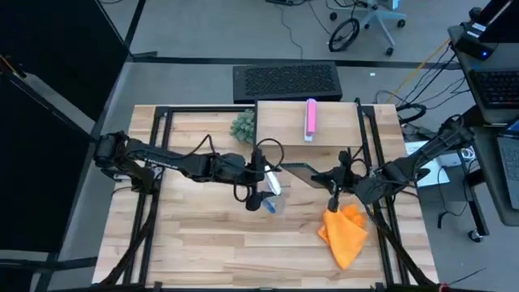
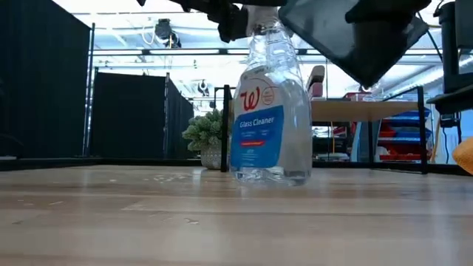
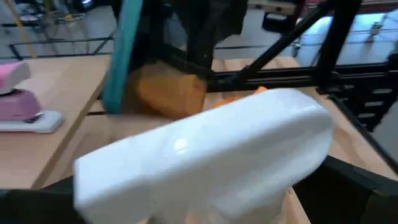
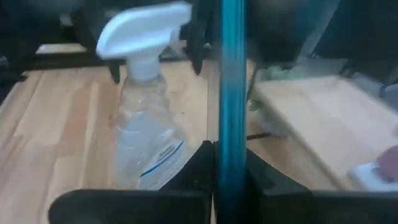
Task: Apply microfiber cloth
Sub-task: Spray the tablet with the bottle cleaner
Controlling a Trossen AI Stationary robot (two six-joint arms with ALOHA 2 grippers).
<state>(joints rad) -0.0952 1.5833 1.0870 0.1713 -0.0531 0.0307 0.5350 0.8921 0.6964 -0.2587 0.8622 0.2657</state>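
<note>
The wooden table carries everything, and the clear spray bottle standing upright near its middle serves as the landmark. The left arm reaches in from the table's left side, its left gripper open around the bottle's neck, just under the white trigger head. Just to the bottle's right, the right gripper is closed on the edge of a dark grey tablet, holding it tilted above the table. The microfiber cloth lies crumpled on the wood to the right of the bottle, below the tablet, toward the front edge. Behind the bottle sit a small green plant and a pink object
</note>
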